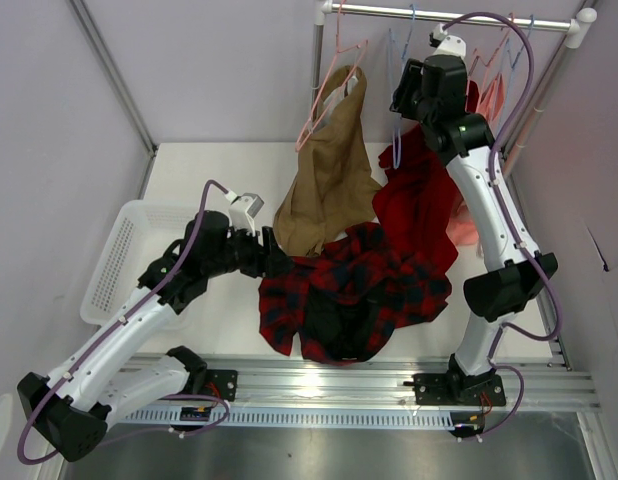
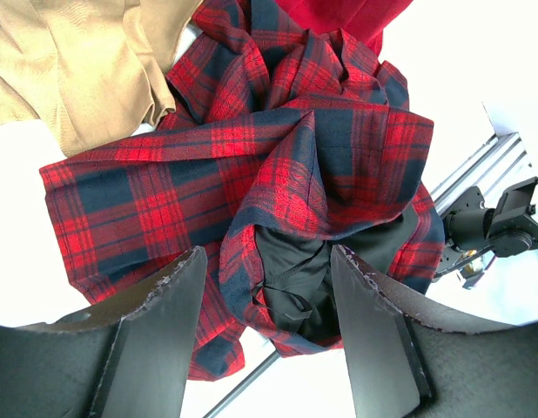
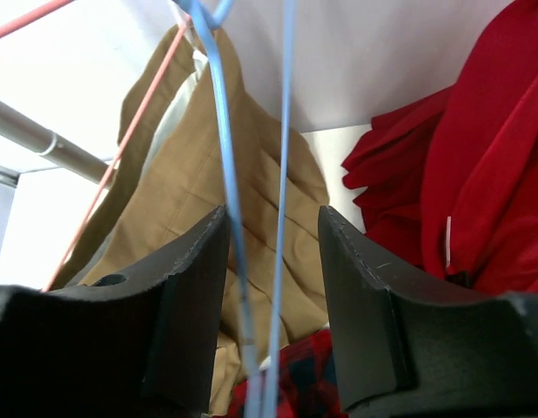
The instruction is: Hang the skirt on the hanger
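Observation:
The red and navy plaid skirt lies crumpled on the white table, its dark lining showing at the near edge. My left gripper hangs over the skirt's left side with its jaws partly open; the fabric lies below them and is not pinched. The light-blue wire hanger hangs from the rail at the back. My right gripper is up at the hanger. Both of the hanger's blue wires run between the right gripper's jaws, with a gap left on the right side.
A tan garment hangs on a pink hanger left of the blue one. A plain red garment hangs to the right. The metal rail crosses the back. A white basket sits at the left.

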Motion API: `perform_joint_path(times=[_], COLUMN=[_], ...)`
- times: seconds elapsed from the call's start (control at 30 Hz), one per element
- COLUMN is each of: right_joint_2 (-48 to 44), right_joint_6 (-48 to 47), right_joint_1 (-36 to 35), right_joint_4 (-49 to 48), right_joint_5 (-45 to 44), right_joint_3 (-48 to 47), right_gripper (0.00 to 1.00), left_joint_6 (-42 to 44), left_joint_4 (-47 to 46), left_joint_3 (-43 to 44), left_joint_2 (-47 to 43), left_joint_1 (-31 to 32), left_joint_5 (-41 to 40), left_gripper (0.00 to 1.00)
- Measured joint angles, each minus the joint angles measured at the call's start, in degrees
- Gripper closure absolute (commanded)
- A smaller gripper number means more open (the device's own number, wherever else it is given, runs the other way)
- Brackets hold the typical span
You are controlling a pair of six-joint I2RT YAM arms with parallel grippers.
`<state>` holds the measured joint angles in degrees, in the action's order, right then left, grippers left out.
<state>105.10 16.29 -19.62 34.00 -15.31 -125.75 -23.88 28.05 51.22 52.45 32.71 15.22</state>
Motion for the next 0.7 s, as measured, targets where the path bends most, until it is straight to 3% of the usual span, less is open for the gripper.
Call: perform_joint_path(times=[0.17,0.27,0.57,0.7], right_joint_2=[0.5,1.36,4.44,4.92], right_joint_6=[-1.46,-2.25,-3.1,-3.15], right_joint_1=[0.52,0.81,1.75,2.1], right_joint_4=[0.2,0.0,-0.2,-0.24], right_joint_5=[0.13,0.81,3.21,4.2], right_joint_3=[-1.25,-2.69,-5.09,-5.09], right_gripper=[0.51,0.6,0.61,0.66], left_joint_6=[0.02,0.02,0.04,0.04], left_joint_4=[0.0,0.0,0.02,0.02], left_joint_3=[0.0,0.0,0.0,0.0], left_joint_2=[0.0,0.0,0.0,-0.02], left_joint_1=[0.0,0.0,0.0,0.0], left_joint_5=[0.0,0.0,0.0,-0.02], left_gripper=[0.36,0.36,0.36,0.36])
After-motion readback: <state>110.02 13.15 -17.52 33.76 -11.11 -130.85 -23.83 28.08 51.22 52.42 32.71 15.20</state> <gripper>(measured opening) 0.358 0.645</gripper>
